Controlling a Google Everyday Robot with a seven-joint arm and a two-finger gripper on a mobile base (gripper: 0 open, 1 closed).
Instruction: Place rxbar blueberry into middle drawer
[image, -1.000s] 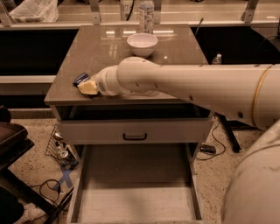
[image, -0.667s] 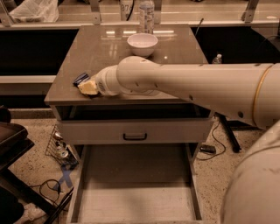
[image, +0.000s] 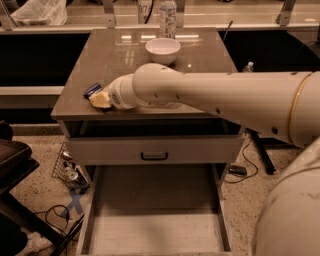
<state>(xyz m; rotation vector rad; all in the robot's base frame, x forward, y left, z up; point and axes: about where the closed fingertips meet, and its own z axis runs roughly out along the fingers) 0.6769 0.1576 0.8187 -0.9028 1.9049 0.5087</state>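
Camera view: our gripper (image: 100, 99) unmoved at the brown counter's (image: 125, 55) front-left edge.
Small dark blue rxbar blueberry wrapper (image: 92, 90) lies at its tip as before; whether it is gripped we cannot tell. Wide pale-walled middle drawer (image: 155, 227) hangs open below.

no visible change, pincer (image: 100, 99) at rxbar blueberry (image: 92, 90)
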